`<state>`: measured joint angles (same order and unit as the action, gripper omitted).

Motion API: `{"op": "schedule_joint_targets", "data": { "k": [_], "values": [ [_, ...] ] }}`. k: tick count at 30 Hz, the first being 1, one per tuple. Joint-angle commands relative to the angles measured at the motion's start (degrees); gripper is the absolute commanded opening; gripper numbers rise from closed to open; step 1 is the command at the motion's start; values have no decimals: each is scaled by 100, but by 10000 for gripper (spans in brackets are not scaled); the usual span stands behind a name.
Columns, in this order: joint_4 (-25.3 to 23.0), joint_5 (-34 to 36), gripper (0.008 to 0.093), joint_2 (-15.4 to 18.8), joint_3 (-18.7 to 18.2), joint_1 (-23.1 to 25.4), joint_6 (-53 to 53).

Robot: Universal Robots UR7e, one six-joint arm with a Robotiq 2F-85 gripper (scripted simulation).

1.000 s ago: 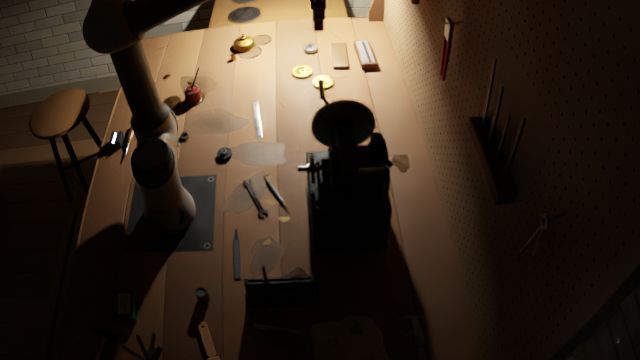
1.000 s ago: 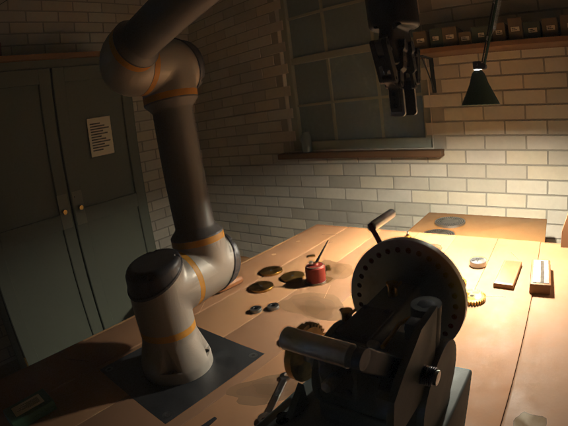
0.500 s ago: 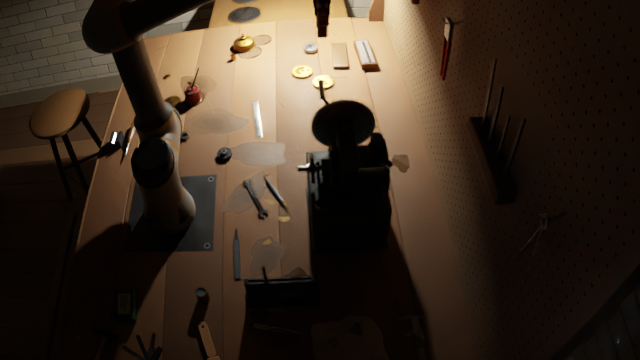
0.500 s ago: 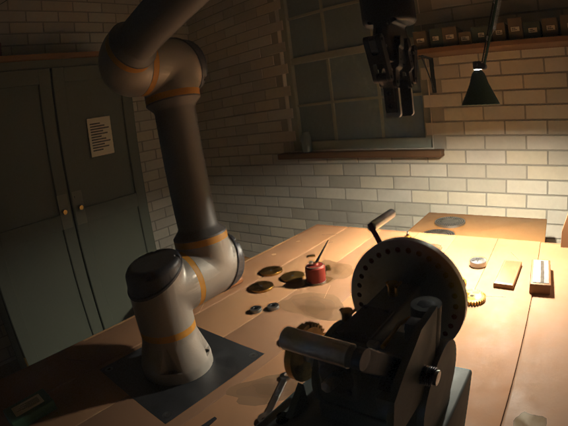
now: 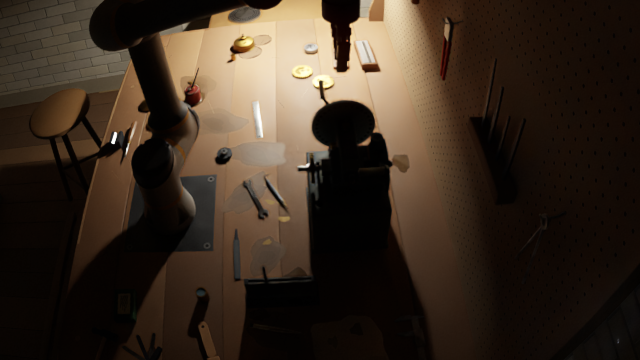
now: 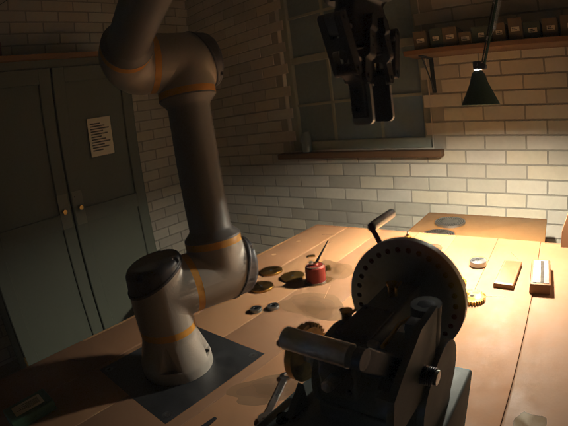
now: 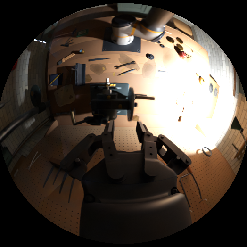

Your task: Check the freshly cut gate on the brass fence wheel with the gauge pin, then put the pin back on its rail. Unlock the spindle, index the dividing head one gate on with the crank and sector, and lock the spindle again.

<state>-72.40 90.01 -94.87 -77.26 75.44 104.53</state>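
On the right half of the workbench stands the dark dividing head (image 5: 350, 190) (image 6: 379, 346) (image 7: 109, 101). Its round index plate (image 6: 410, 289) (image 5: 343, 122) has a ring of holes, and the crank handle (image 6: 381, 219) sticks up behind it. A brass toothed wheel (image 6: 299, 362) sits at the near end of the spindle, mostly in shadow. The pin rail (image 6: 540, 275) (image 5: 366, 54) lies at the near end of the bench, in shadow. I cannot make out the gauge pin. My gripper (image 6: 373, 113) (image 7: 125, 126) (image 5: 342, 62) hangs high above the bench beyond the plate, half open and empty.
A red oil pot (image 6: 315, 272) (image 5: 193, 93) stands left of the head. Brass discs (image 5: 302, 71), a wrench (image 5: 255, 199), a file (image 5: 236, 254) and a white rod (image 5: 257, 119) lie on the bench. A pegboard wall (image 5: 525, 150) rises at the right. The arm's base (image 6: 166, 331) stands at the left.
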Motion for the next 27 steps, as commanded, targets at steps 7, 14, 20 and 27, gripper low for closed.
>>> {"op": "schedule_joint_targets", "data": {
  "k": [7, 14, 20, 27],
  "values": [
    [-21, 0, 480, 260, 244, -864, 865],
    [-24, -1, 480, 594, 576, -1488, 1492],
    [-14, -1, 480, 814, 808, -1788, 1795],
    [-6, -2, 480, 916, 920, -1912, 1920]
  ]
}}
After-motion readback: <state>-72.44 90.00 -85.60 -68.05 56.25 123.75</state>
